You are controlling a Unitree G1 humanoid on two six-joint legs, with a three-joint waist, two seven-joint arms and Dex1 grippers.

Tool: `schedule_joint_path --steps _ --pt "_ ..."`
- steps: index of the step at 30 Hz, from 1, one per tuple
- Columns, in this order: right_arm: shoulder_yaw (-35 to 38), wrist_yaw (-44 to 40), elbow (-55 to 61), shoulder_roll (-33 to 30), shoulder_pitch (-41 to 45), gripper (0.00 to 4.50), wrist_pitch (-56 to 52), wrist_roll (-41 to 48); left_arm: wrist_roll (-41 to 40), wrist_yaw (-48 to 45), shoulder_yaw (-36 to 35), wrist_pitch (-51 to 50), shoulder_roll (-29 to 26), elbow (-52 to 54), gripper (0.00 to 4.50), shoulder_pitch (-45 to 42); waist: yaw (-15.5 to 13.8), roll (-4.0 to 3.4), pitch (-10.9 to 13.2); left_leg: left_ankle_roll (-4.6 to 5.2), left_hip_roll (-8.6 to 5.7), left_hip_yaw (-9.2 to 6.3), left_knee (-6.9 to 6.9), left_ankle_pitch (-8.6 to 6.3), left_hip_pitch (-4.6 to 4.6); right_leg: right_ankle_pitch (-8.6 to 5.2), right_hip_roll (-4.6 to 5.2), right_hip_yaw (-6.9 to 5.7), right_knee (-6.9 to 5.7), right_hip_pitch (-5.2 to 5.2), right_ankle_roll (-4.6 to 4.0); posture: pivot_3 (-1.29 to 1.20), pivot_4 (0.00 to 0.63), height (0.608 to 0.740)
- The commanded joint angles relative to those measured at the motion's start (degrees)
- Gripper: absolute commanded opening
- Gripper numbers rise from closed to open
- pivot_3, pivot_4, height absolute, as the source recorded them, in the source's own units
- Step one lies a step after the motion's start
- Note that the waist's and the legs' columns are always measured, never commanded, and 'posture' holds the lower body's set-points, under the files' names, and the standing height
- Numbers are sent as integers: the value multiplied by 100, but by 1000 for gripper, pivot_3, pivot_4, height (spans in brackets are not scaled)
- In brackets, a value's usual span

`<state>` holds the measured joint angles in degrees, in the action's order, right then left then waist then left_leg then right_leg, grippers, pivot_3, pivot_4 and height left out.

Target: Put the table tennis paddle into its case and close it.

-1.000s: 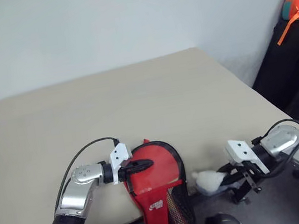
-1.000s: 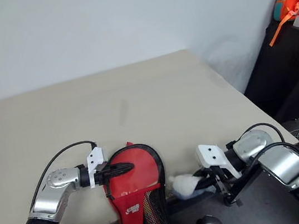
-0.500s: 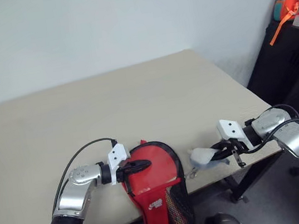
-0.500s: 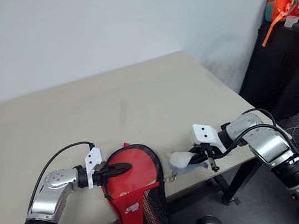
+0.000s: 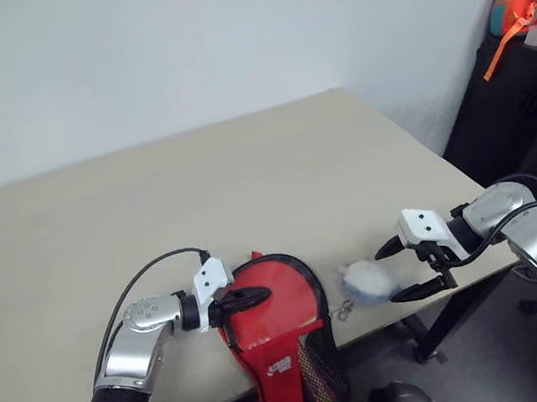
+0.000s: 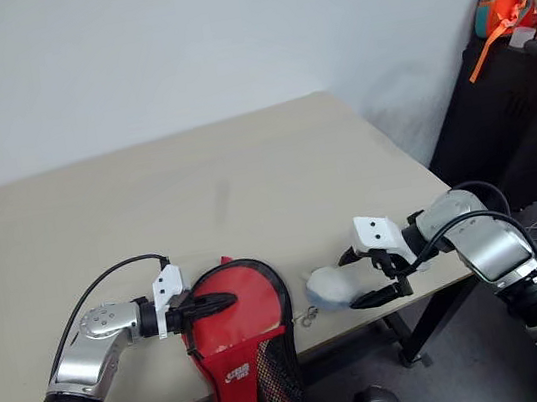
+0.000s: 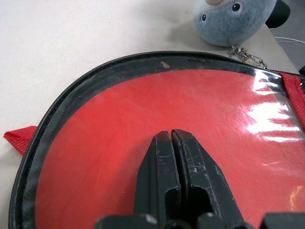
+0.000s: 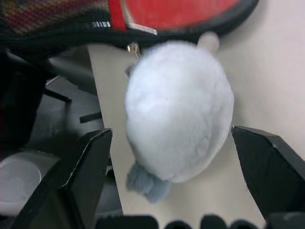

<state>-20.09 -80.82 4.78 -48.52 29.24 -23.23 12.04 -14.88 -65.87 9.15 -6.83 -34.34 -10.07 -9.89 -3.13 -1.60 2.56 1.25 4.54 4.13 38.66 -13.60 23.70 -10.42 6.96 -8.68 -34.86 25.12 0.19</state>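
- Here, the left gripper (image 5: 253, 297) is clenched, its two black fingers pressed together with nothing between them, and it rests on the clear panel of the case (image 5: 288, 345).
- The case lies under and in front of this gripper, at the near edge of the table (image 5: 196, 191), with its narrow mesh end hanging over the edge.
- A red round face shows through the clear panel (it may be the paddle already inside, but I cannot tell for sure), and I cannot tell from these views if the zip is closed.
- The right gripper (image 5: 408, 266) stands wide open, and a small grey plush toy (image 5: 365, 283) sits between its fingers, released on the table.
- A short metal chain (image 7: 243, 55) joins the toy to the rim of the case, just beside the toy.
- Risk: if the right gripper closes and pulls the toy away, the chain may drag the case off the table edge.
- Risk: the left gripper only presses from above, so the smooth panel can slide under it.
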Motion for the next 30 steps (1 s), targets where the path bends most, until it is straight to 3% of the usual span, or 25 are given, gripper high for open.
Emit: schedule_joint_path --steps 1,14,22,25,30 --pt "156 68 199 174 305 4170 -139 123 310 21 299 -183 21 -274 0 156 -6 -1 -1 0 0 -1 0 0 0 0 0 0 0 0 0 0 0 706" --pt "-438 438 -53 954 413 4170 -607 -232 318 67 253 -210 11 -218 0 230 -17 -5 -3 0 1 2 -5 0 -1 0 0 1 -1 1 0 0 0 706" --pt "-761 533 -536 1087 340 4170 -451 -592 294 125 208 -229 -7 -161 0 288 -16 -6 -3 0 1 4 -8 0 -1 0 0 1 -2 2 0 0 0 706" --pt "-777 536 -597 1104 334 3623 -414 -638 292 130 186 -228 -19 -143 0 321 -14 -6 -3 0 2 6 -9 0 -1 0 0 1 -2 5 0 0 0 706" --pt "-743 522 -622 1108 352 1980 -406 -636 288 151 164 -257 -26 -100 0 352 -15 -6 -3 -1 2 6 -10 0 -2 0 0 1 -4 8 0 0 0 706"
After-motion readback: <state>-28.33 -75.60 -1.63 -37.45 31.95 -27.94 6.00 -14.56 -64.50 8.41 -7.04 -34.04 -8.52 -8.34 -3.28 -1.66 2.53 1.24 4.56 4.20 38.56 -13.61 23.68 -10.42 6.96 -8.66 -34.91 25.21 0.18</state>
